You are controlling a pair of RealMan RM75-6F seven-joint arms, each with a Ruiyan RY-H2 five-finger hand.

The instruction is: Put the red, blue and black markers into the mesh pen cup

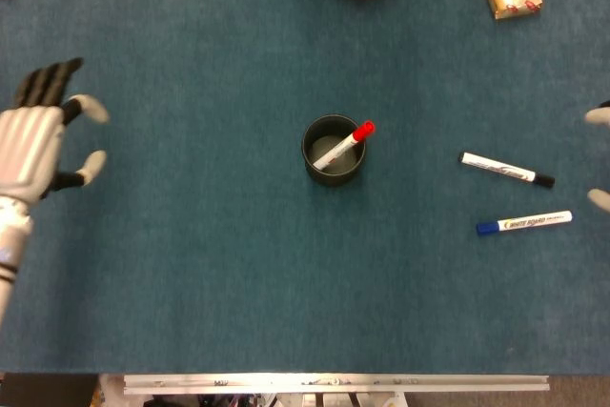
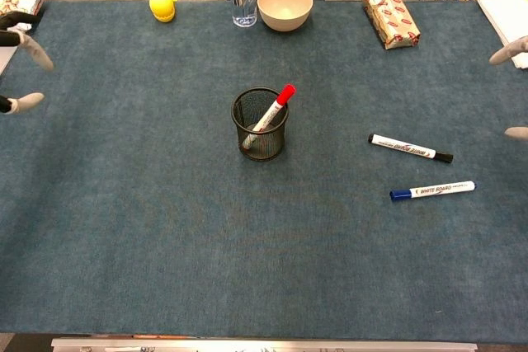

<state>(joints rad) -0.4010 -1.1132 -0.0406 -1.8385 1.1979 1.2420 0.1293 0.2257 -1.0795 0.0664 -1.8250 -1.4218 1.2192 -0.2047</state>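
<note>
On blue table [image 2: 165,228], markers apart.

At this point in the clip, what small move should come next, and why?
Probably the right hand, showing only fingertips at the table's right edge, should reach in toward the black-capped whiteboard marker nearest it. The red-capped marker already leans in the black mesh pen cup, while the black one and the blue-capped marker lie flat on the blue cloth. The left hand is open and far off.

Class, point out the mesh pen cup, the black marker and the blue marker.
mesh pen cup [image 2: 262,144], chest view, front mesh wall.
black marker [image 2: 409,147], chest view, middle of the barrel.
blue marker [image 1: 526,222], head view, middle of the barrel.
</note>
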